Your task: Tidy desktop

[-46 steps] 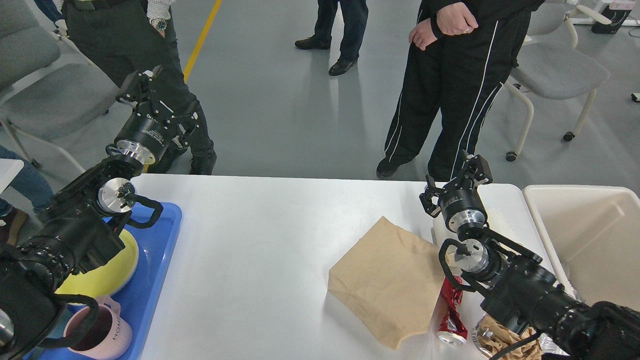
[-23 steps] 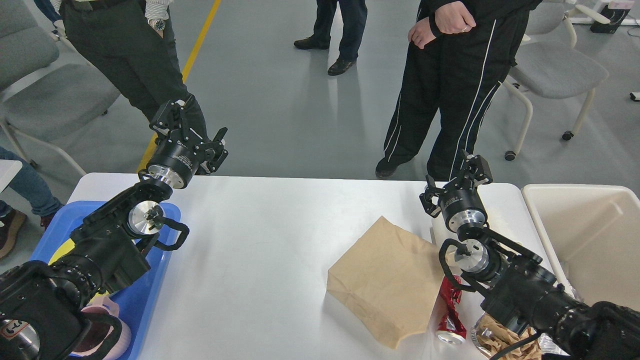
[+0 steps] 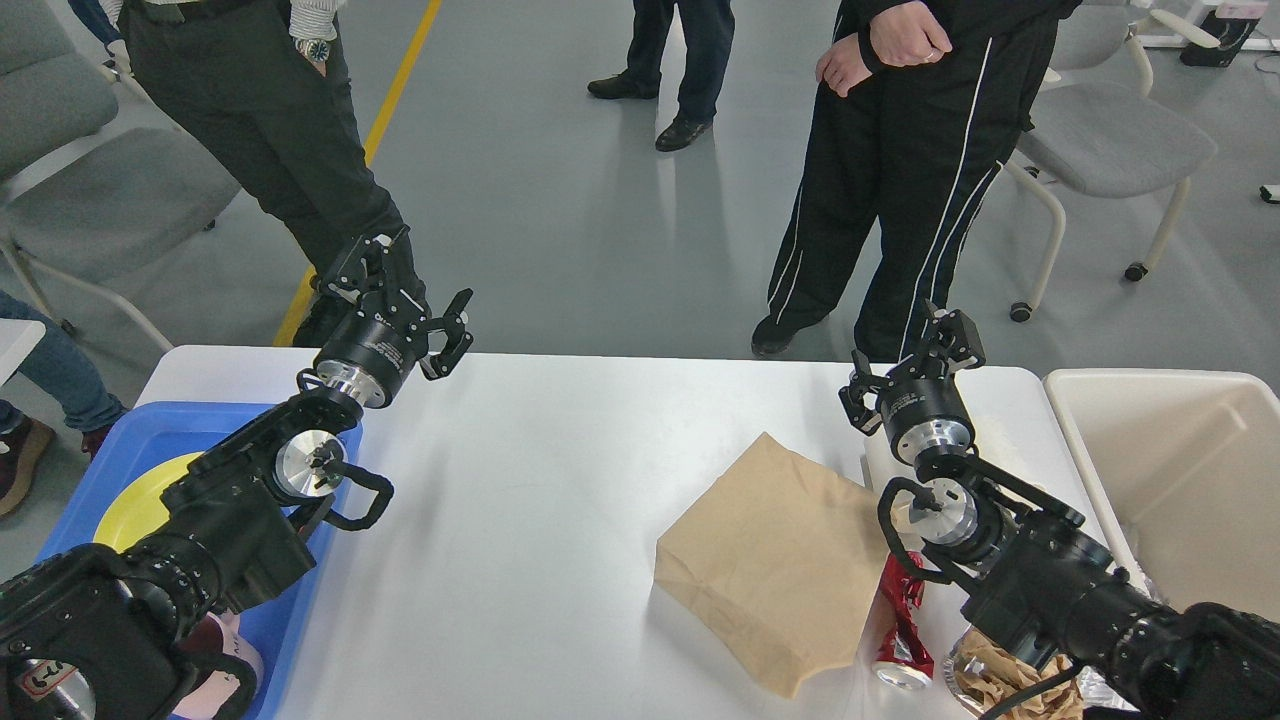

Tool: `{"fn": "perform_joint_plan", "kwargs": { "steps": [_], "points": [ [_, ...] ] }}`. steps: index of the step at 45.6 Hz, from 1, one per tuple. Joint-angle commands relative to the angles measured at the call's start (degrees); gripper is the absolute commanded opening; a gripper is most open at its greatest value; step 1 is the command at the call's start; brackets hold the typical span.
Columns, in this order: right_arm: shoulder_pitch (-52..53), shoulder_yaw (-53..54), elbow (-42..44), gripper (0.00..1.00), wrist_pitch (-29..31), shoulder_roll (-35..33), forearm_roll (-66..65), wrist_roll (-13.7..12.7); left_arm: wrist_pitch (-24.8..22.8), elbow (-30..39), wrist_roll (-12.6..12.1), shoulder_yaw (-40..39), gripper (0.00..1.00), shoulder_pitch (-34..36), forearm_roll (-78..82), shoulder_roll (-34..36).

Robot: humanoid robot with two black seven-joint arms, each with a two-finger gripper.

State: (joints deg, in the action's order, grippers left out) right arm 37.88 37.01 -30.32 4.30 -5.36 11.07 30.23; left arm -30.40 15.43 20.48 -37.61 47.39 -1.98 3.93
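The white bench (image 3: 540,500) fills the lower middle of the head view, with both arms raised above it and neither set of fingers touching it. The left gripper (image 3: 405,295) hangs over the bench's far edge at about 10 o'clock, fingers spread wide with nothing between them; its arm runs in from 8 o'clock, wrist tilted up and away, crossing above a blue tray (image 3: 150,430) that holds a yellow plate (image 3: 135,500). The right gripper (image 3: 915,355) sits over the far edge at about 2 o'clock, fingers parted and empty, the arm climbing in from 4 o'clock. Just beside that arm, on the bench, lies a brown paper bag (image 3: 770,560), with a crushed red can (image 3: 900,620) touching its right side. A beige bin (image 3: 1170,470) stands at 3 o'clock.
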Motion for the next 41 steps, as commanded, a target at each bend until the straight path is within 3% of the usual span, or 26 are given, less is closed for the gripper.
{"fn": "perform_joint_plan", "kwargs": {
  "steps": [1, 41],
  "points": [
    [0.0, 0.0, 0.0, 1.00, 0.0, 0.0, 0.0, 0.0, 0.1, -0.1, 0.0, -0.3, 0.96, -0.4, 0.0, -0.8],
    [0.0, 0.0, 0.0, 1.00, 0.0, 0.0, 0.0, 0.0, 0.0, -0.1, 0.5, -0.7, 0.96, -0.6, 0.0, -0.8]
  ]
}}
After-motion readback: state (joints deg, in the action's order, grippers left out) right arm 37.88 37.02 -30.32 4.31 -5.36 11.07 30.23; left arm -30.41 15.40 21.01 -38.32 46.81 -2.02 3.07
